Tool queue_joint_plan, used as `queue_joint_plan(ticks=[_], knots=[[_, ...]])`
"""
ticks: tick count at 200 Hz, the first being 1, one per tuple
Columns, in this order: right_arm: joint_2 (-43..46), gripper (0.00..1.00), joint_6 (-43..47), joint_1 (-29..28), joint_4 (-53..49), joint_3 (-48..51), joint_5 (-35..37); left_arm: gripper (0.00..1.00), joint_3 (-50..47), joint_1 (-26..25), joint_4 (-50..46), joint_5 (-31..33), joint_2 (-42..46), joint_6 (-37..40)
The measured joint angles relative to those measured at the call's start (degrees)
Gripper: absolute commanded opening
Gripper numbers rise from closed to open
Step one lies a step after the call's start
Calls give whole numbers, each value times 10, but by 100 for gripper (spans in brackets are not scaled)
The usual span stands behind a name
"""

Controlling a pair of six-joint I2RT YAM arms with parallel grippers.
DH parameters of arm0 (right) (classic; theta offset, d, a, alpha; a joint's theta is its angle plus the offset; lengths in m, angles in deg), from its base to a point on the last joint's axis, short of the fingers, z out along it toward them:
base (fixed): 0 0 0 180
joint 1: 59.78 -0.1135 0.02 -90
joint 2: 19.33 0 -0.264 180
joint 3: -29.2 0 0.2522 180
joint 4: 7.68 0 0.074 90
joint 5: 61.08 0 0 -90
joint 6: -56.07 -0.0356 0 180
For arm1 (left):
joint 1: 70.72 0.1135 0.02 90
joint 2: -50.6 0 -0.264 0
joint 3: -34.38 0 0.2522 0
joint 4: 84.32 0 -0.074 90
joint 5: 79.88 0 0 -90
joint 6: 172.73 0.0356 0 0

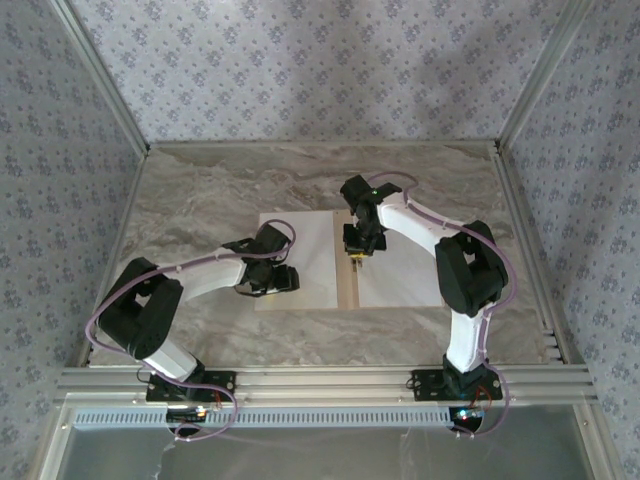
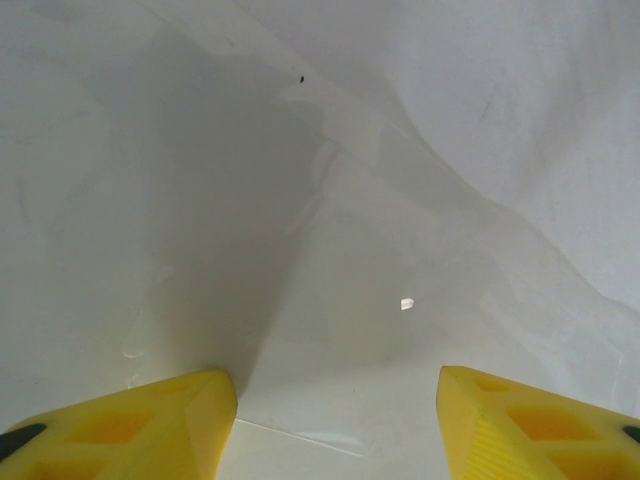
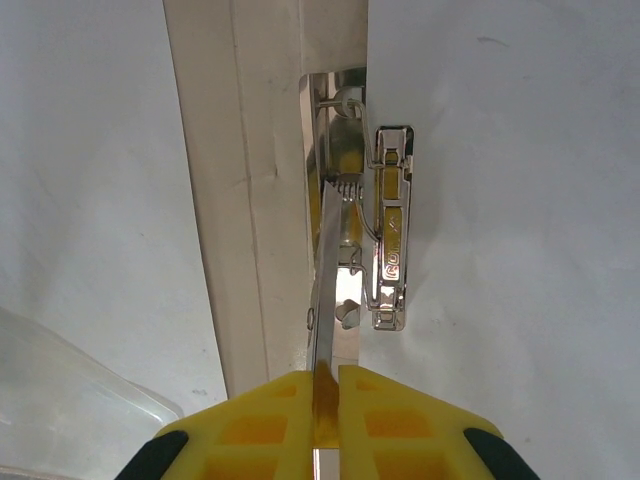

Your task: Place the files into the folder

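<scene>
1. The grey marbled table (image 1: 200, 200) carries everything, with patterned walls around it.
2. The flat cardboard folder (image 1: 348, 292) lies open near the middle of the table. Both leaves are white inside, and its tan spine strip (image 3: 230, 200) shows between them.
3. The files are clear plastic sleeves. They lie flat on the left leaf (image 1: 312, 250); the right leaf (image 1: 400, 280) is bare. The right wrist view shows the leaves smooth and unmarked (image 3: 520, 200). The left wrist view shows a pale, glossy, slightly rippled surface (image 2: 150, 200); a clear film covers the leaf there.
4. The left gripper (image 1: 278, 280) sits low over the left leaf, its yellow jaws (image 2: 335, 385) apart with nothing between them.
5. The right gripper (image 1: 358, 250) is at the spine, its yellow jaws (image 3: 327, 385) pressed together on a thin metal lever (image 3: 325, 290).
6. That lever belongs to a shiny metal clip (image 3: 390, 230) mounted along the spine's right edge.
</scene>
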Motion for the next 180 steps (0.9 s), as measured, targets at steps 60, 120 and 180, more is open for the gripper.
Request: queue_joint_plan(ticks=[60,120,180], knots=[[0,8,2,-11,-2,0,23,58,3,0,-4,0,-3,0],[0,8,2,-15,-2,10,25,58,4,0,-5,0,-3,0],[0,9,2,-18,-1,13,27,58,4,0,-6,0,-3,0]])
